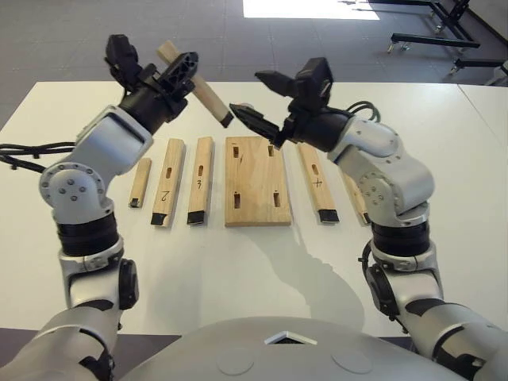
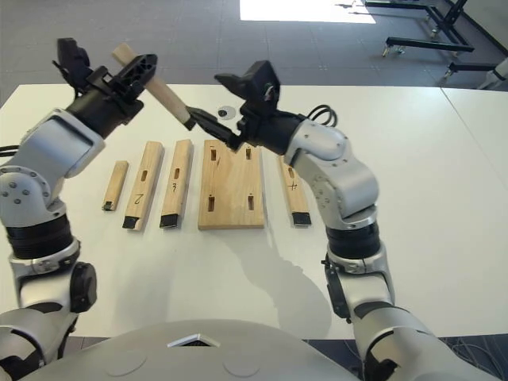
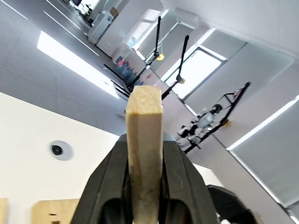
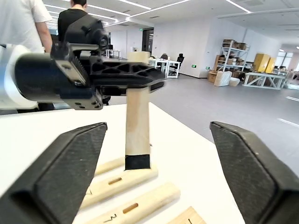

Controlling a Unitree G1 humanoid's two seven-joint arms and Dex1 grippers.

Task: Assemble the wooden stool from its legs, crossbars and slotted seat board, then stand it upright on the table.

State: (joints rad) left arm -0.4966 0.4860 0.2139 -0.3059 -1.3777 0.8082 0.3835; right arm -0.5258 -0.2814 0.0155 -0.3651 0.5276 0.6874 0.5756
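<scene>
My left gripper (image 1: 176, 75) is shut on a wooden crossbar (image 1: 202, 91) and holds it tilted in the air above the table, black tip pointing down toward the slotted seat board (image 1: 255, 181). In the left wrist view the crossbar (image 3: 145, 154) sits clamped between the two fingers. My right gripper (image 1: 252, 95) hangs open just to the right of the crossbar's black end, not touching it. In the right wrist view the crossbar (image 4: 138, 128) stands between its wide-spread fingers (image 4: 60, 172), farther off. The seat board lies flat at the table's middle.
On the white table (image 1: 444, 159), left of the board, lie a short crossbar (image 1: 140, 182) and two slotted legs (image 1: 168, 192) (image 1: 201, 190). To its right are another leg (image 1: 317, 181) and a piece (image 1: 355, 198) partly hidden under my right arm. A small round disc (image 2: 226, 111) sits behind the board.
</scene>
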